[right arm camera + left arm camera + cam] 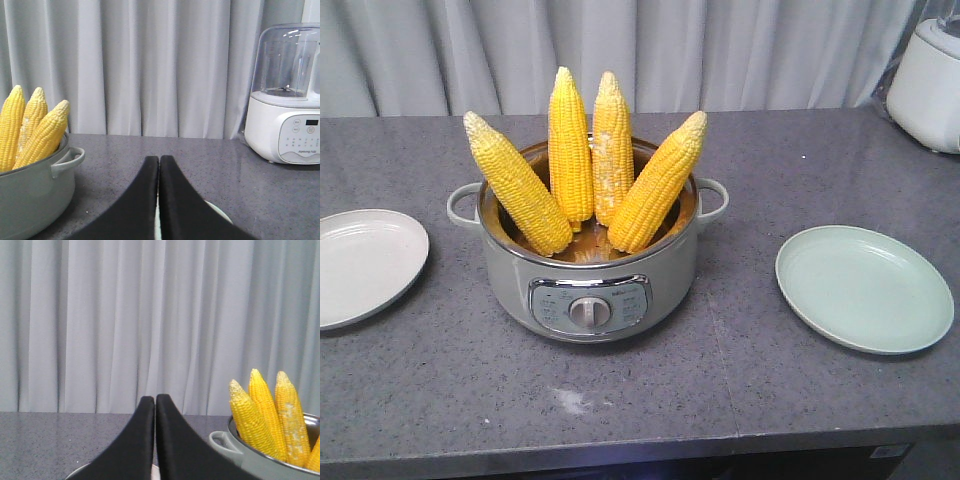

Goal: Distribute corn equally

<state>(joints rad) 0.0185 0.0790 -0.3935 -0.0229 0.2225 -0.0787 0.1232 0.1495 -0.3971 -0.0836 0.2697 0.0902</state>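
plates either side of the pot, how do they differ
The left plate is off-white; the right plate is pale green. The left plate is cut off by the front view's edge; the right plate shows whole. The left plate lies nearer the pot than the right plate. Both are round, empty and flat on the counter.

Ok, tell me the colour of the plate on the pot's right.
Pale mint green, unpatterned; the plate shows best in the front-facing view.

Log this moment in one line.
four bright yellow corn cobs: in grey cooker pot | white plate, green plate: no corn | left end effector, right end effector: shut
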